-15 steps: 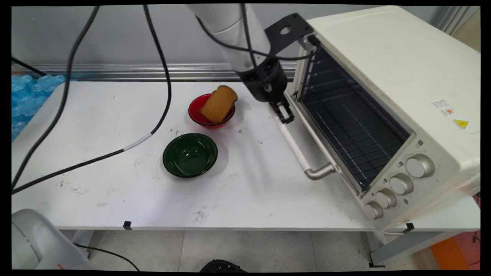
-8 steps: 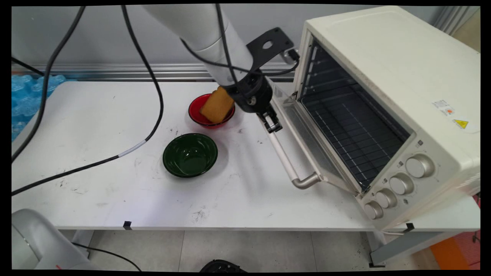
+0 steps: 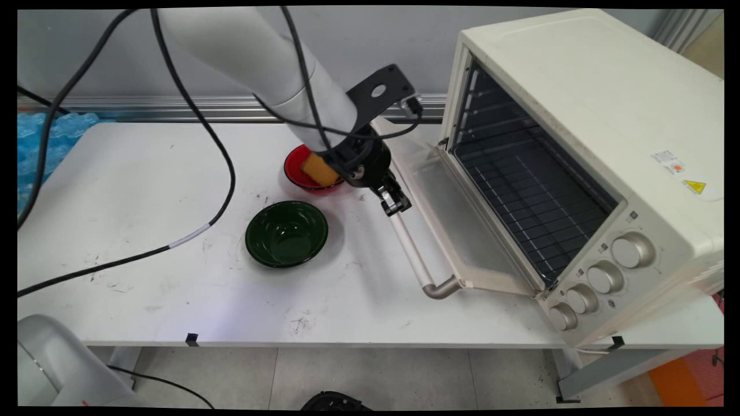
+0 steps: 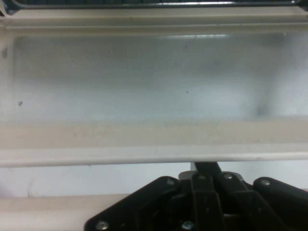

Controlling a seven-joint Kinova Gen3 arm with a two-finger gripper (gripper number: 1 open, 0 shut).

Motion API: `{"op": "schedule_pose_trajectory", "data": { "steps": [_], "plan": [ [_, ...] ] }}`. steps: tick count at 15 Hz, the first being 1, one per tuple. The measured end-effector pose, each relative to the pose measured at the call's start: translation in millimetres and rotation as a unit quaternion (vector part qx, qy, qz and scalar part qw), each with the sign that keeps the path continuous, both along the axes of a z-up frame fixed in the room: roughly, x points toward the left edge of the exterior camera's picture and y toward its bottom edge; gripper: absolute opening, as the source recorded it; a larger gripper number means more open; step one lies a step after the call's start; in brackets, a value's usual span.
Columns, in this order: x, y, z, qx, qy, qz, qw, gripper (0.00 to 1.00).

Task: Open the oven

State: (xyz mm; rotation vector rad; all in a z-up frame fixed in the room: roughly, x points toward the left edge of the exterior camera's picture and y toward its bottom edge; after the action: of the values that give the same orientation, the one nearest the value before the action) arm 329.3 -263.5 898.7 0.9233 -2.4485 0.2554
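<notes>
My gripper [image 3: 396,205] is shut, its tips pressed against the upper end of the white handle bar [image 3: 413,254] of the toaster oven's door [image 3: 457,225]. The door hangs most of the way down, hinged at the bottom of the cream toaster oven [image 3: 578,115], whose wire rack shows inside. In the hand view the door's top edge crosses the picture just above my gripper [image 4: 207,167], with the door's glass [image 4: 144,77] beyond it. Just left of my wrist, a slice of bread [image 3: 318,169] leans in a red bowl [image 3: 295,167], partly hidden by the arm.
A dark green bowl [image 3: 286,233] stands empty on the white table [image 3: 144,173], left of the handle. Black cables [image 3: 219,156] hang from the arm over the table's left half. The oven's knobs [image 3: 604,277] face the near right corner.
The gripper has moved left and toward the near side along with the handle. The oven door has swung further down.
</notes>
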Motion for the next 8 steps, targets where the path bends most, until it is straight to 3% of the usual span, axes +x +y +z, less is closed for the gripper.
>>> {"op": "schedule_pose_trajectory", "data": {
  "steps": [8],
  "plan": [
    [19.5,9.8,-19.0,-0.009,0.005,-0.006,0.9999,0.00]
  ]
}}
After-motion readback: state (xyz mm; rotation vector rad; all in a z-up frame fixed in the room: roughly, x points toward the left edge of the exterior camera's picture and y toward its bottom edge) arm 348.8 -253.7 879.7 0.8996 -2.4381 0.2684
